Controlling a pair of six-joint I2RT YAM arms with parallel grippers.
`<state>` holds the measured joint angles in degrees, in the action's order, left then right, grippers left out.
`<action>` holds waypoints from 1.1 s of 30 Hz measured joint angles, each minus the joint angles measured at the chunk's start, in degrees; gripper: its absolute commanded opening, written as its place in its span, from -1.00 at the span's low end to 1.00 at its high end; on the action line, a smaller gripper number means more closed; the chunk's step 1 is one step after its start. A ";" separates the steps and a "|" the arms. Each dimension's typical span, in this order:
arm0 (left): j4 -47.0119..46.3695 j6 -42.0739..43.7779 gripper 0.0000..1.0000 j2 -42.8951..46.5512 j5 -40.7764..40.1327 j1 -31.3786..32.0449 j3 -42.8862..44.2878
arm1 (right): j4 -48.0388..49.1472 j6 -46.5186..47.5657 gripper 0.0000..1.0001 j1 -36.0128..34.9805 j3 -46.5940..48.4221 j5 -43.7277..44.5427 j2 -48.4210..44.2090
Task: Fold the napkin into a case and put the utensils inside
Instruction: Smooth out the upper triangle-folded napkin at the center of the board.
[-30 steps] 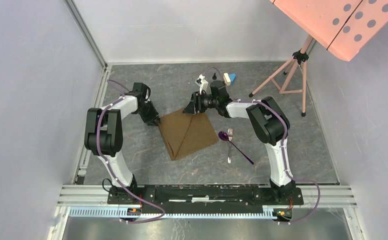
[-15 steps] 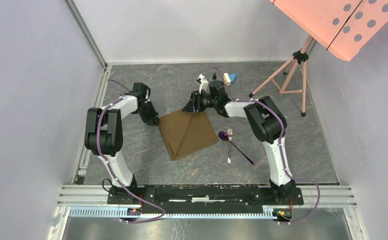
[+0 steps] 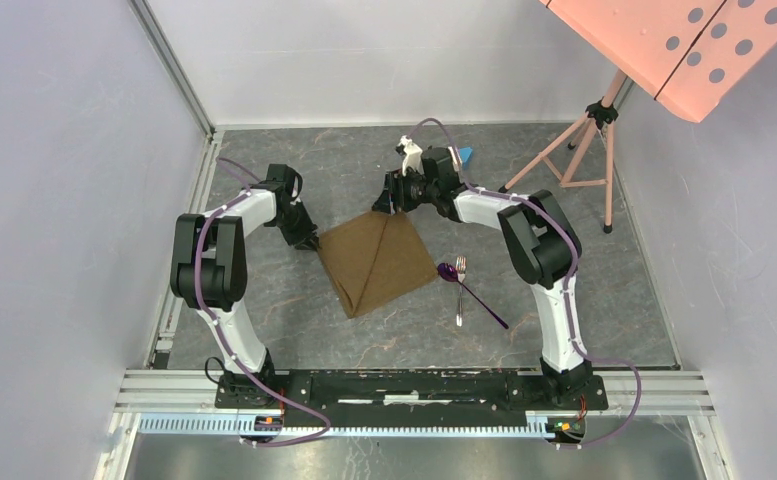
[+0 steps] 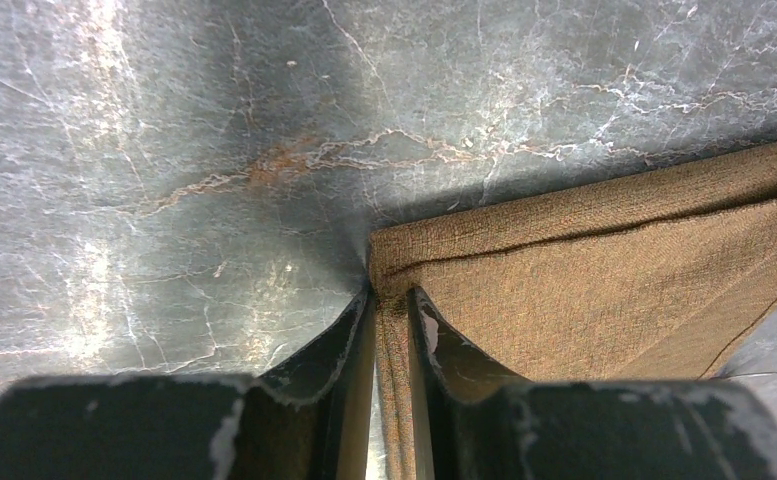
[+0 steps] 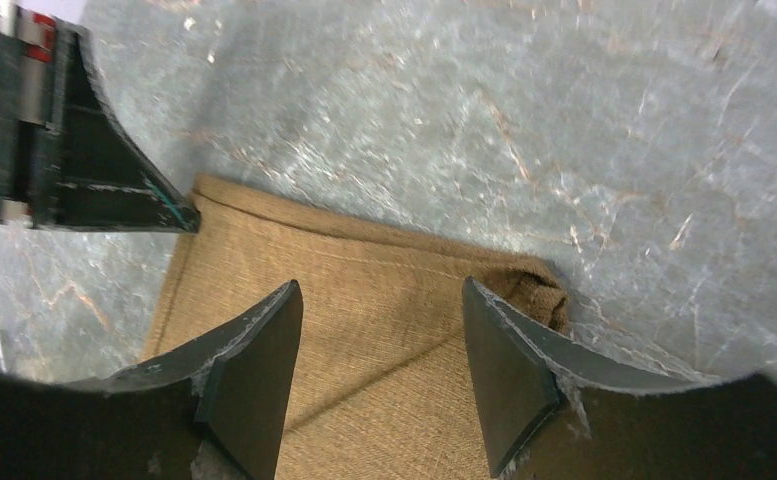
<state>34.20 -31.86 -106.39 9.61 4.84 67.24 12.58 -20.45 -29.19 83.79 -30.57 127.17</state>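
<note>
As I looked down from above, the grey table was the biggest thing. The napkin lay flat in the middle of it, turned like a diamond, between the two arms. It was wide, not yet folded up narrow. A fold line ran along it from the far corner to the near corner.

The left claw sat low at the left corner. Its fingers were pressed together on the edge of the cloth. The right claw hung over the far corner with its fingers spread wide and nothing in them. From that claw, the cloth reached back toward me and across to the left claw. I guessed the right claw only had to drop and shut on that corner.

The spoon and the fork lay crossed just right of the napkin. They were nearer the right arm, handles pointing toward me.
</note>
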 measured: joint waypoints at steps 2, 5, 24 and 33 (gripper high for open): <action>0.00 0.00 -0.50 0.00 0.00 0.00 0.00 | 0.20 -0.13 0.32 -0.22 -0.02 -0.02 -1.62; 0.00 0.00 -0.50 0.00 0.00 0.00 0.00 | 2.84 -1.92 0.31 -0.61 -0.24 -0.85 -2.84; -0.07 0.02 -0.58 -0.39 -0.02 0.00 0.37 | 7.45 -4.98 0.32 3.13 -0.72 0.13 3.28; 0.02 0.02 -0.60 -0.48 0.02 0.00 0.48 | -2.73 0.79 0.32 1.75 -6.45 6.88 -13.22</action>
<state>34.22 -31.83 -106.87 9.63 4.84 67.72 9.85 -19.66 -27.44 77.34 -23.68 113.95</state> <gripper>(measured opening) 0.207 0.661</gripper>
